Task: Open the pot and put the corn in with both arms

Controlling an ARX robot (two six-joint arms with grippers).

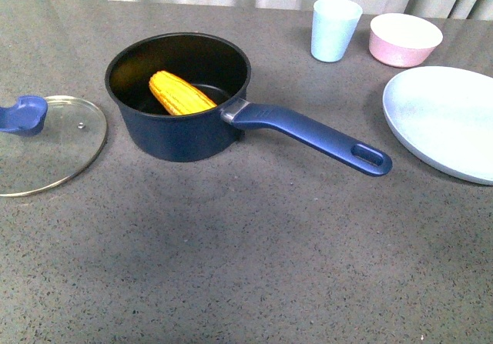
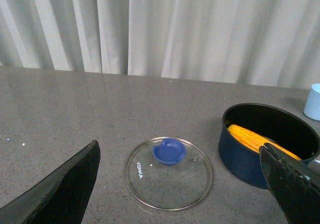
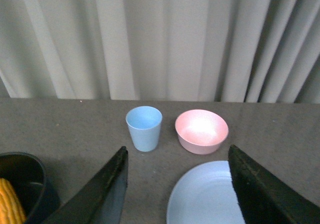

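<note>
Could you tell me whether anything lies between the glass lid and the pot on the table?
Nothing does: in the front view only bare grey table separates the glass lid from the pot.

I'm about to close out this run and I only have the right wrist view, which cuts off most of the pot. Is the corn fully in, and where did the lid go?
Observer: The corn lies wholly inside the pot, leaning against its inner wall.
Operator: And the lid?
Observer: The glass lid lies flat on the table on the robot's left of the pot, knob up, apart from the pot.
Operator: Is the left hand holding anything?
Observer: No. The left hand is open above the lid, with nothing between its fingers.
</note>
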